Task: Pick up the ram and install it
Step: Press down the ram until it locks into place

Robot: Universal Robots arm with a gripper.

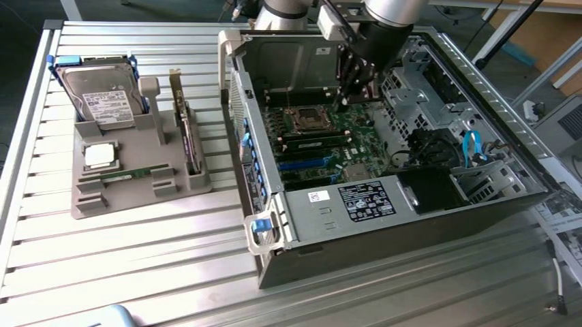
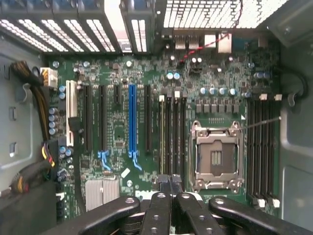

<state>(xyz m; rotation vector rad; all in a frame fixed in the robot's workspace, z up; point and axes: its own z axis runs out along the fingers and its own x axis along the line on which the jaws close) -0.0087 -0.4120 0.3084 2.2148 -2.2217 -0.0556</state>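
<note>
The gripper (image 1: pixel 344 102) hangs inside the computer case (image 1: pixel 400 225), fingers pinched together, nothing between them. At nine o'clock from the case, the ram (image 1: pixel 123 175) lies flat in the grey tray (image 1: pixel 136 197). White stickers on the hard drive (image 1: pixel 105 102) can't be read.

Silver-grey arm (image 1: pixel 393 10) carries a black gripper (image 2: pixel 170 188) with screw-studded linkages.

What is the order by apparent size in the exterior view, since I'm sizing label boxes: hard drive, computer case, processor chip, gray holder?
Largest to smallest:
1. computer case
2. gray holder
3. hard drive
4. processor chip
The gaps are clear, so nearness to the camera does not change the order.
</note>
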